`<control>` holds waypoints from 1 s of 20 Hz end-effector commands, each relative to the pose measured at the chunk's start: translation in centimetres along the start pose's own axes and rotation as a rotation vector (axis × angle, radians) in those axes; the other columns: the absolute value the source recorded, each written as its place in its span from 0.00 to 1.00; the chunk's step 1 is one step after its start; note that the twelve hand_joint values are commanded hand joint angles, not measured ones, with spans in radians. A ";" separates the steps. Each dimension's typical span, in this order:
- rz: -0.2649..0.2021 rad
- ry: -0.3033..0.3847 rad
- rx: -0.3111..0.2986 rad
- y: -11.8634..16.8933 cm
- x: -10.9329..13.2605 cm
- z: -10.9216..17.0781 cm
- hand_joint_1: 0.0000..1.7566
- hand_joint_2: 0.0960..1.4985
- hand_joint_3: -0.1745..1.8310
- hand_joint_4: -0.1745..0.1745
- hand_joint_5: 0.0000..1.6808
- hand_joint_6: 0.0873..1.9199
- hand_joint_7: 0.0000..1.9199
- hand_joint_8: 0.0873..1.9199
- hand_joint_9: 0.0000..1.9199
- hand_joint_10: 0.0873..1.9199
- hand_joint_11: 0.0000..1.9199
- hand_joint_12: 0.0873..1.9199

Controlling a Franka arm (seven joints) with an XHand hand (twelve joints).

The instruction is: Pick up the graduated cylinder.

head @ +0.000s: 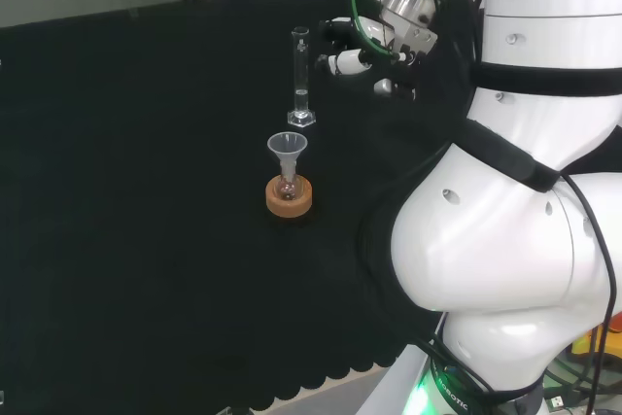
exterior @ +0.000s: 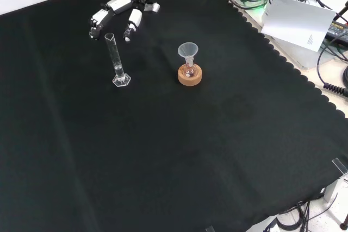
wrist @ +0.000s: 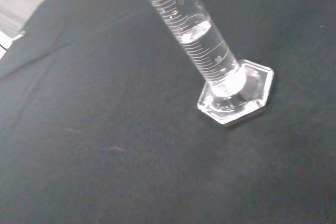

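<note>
A clear glass graduated cylinder (head: 301,77) stands upright on its hexagonal foot on the black cloth, with a little clear liquid in its lower part (wrist: 202,35). In the front view the cylinder (exterior: 117,59) rises just below the hand (exterior: 117,10). The hand (head: 364,46) hovers to the right of the cylinder's top in the head view, a short gap apart, touching nothing. Its fingers (exterior: 131,24) are relaxed and spread, pointing toward the cylinder's upper end.
A small flask with a clear funnel (head: 288,151) in its neck sits on a cork ring (head: 290,196) in front of the cylinder in the head view. In the front view this stand (exterior: 190,75) lies to the cylinder's right. Cables and a paper sheet (exterior: 298,23) lie beyond the cloth's edge.
</note>
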State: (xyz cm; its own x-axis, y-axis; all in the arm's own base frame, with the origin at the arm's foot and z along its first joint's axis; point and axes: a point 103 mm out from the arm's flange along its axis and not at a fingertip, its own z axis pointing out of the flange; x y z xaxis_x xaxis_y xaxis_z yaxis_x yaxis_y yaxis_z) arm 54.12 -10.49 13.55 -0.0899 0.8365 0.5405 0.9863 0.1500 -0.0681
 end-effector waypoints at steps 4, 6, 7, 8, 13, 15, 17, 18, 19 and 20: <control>-0.112 0.167 -0.054 1.6 0.2 2.3 0.51 0.65 0.00 0.32 0.25 0.00 0.15 0.31 0.24 0.29 0.07 0.70; -0.132 0.200 -0.054 1.7 0.3 2.6 0.52 0.64 0.00 0.32 0.25 0.00 0.17 0.31 0.25 0.29 0.09 0.69; -0.140 0.217 -0.058 1.8 0.3 2.6 0.53 0.63 0.00 0.32 0.26 0.00 0.17 0.30 0.26 0.28 0.10 0.69; -0.149 0.227 -0.059 1.9 0.3 2.7 0.53 0.63 0.00 0.32 0.26 0.00 0.17 0.30 0.27 0.28 0.11 0.69; -0.177 0.282 -0.066 2.2 0.2 3.5 0.57 0.62 0.00 0.33 0.27 0.00 0.17 0.30 0.27 0.27 0.13 0.68; -0.181 0.316 -0.087 2.5 0.1 3.7 0.58 0.62 0.00 0.34 0.28 0.00 0.18 0.30 0.29 0.27 0.14 0.67; -0.194 0.337 -0.099 2.7 0.0 3.8 0.59 0.62 0.00 0.36 0.30 0.00 0.21 0.30 0.30 0.27 0.15 0.67; -0.202 0.341 -0.102 2.8 0.1 3.9 0.59 0.62 0.00 0.36 0.30 0.00 0.21 0.30 0.31 0.27 0.15 0.67; -0.209 0.346 -0.105 2.9 0.1 4.0 0.59 0.62 0.00 0.37 0.31 0.00 0.22 0.30 0.31 0.27 0.15 0.67; -0.213 0.353 -0.108 3.1 0.1 4.1 0.59 0.62 0.00 0.37 0.32 0.00 0.22 0.30 0.31 0.27 0.15 0.67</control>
State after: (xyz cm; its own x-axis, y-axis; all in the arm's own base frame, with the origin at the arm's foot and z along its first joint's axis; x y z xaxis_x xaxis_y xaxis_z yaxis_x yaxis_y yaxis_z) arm 56.03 -8.18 10.18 -0.2331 0.6023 0.7635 0.9666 0.2296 0.1139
